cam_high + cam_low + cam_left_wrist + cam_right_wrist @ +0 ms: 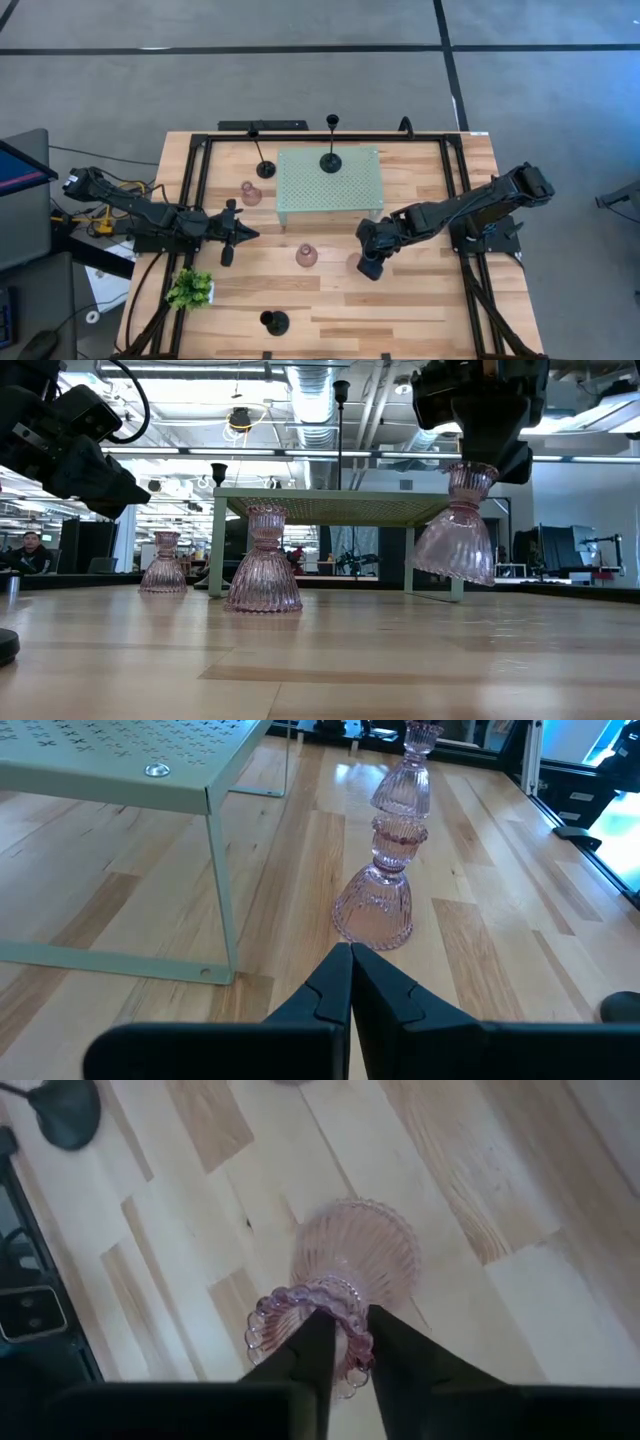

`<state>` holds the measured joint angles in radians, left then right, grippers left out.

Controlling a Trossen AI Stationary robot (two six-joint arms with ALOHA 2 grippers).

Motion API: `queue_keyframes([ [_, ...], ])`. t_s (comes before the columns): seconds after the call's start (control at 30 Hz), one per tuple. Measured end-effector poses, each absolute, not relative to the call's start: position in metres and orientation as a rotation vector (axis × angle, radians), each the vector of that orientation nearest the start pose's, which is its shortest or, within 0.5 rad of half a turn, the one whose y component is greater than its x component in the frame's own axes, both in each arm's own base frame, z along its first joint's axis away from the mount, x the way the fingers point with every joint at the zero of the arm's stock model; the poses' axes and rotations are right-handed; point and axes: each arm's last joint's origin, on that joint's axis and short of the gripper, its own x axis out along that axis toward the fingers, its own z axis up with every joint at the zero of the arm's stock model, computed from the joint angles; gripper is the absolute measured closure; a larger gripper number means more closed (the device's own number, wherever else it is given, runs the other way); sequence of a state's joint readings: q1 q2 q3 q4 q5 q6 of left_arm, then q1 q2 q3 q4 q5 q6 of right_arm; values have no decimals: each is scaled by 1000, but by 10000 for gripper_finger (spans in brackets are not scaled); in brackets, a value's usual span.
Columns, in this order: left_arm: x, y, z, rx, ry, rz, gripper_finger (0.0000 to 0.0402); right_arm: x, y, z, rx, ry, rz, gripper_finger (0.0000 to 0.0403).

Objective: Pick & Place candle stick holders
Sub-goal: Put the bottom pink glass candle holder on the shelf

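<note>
My right claw [345,1342] pinches top rim of pink holder [458,540], lifted off table, frame right in low view. Holder hangs upright, wide base down. Green stand [330,186] sits up-left of claw. Left claw [350,982] closed, empty, waits far left.

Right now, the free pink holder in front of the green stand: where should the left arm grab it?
Grip the pink holder at its narrow neck under the top cup, coming from above: it stands upright and its ribbed bell base flares wide. The left tool is shut; open it first.
</note>
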<state>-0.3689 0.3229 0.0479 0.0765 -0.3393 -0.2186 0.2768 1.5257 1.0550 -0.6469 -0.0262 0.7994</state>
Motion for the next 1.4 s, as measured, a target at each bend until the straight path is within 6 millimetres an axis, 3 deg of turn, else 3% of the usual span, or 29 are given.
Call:
queue_keyframes([
  [0.2,111,-32,160,-149,189,-9,394,285,80,223,486,1145,-133,306],
  [0.5,111,-32,160,-149,189,-9,394,284,78,226,481,1129,-144,302],
  [0.7,111,-32,160,-149,188,-9,394,273,83,247,446,1064,-124,320],
  [0.93,111,-32,160,-149,188,-9,394,241,110,257,169,988,-206,369],
  [1.07,111,-32,160,-149,189,-8,394,221,131,243,74,905,-284,399],
  [1.4,111,-32,160,-149,189,-8,394,171,166,181,120,582,-357,401],
])
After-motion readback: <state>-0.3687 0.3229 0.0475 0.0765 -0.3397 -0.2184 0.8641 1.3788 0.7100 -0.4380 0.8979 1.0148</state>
